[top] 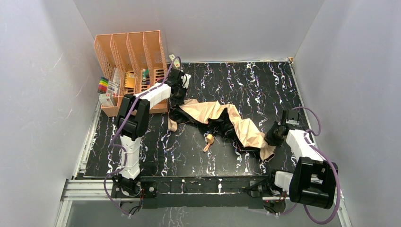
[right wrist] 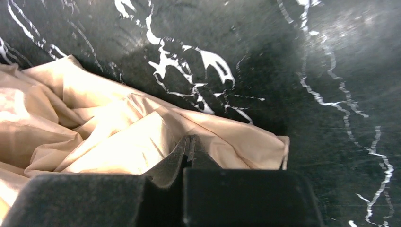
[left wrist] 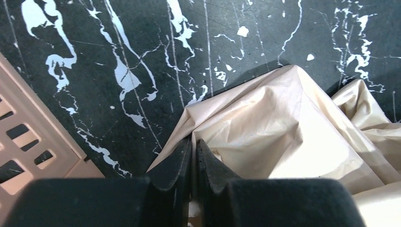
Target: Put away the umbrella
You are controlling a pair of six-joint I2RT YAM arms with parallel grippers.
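Across the middle of the black marbled table (top: 265, 85), the umbrella (top: 222, 120) lies slack and spread out, with its small tan handle (top: 208, 139) on the near side. The left gripper (left wrist: 194, 143) pinches a fabric corner near the peach desk organizer (top: 127, 52). The right gripper (right wrist: 188, 140) is pressed together on the opposite fabric edge.

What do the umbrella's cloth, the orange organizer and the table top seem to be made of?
The umbrella looks like thin synthetic cloth, slightly glossy: it creases and folds softly. The organizer seems rigid matte plastic, with moulded slots. The table top is black with white veins like marble, perhaps a printed sheet.
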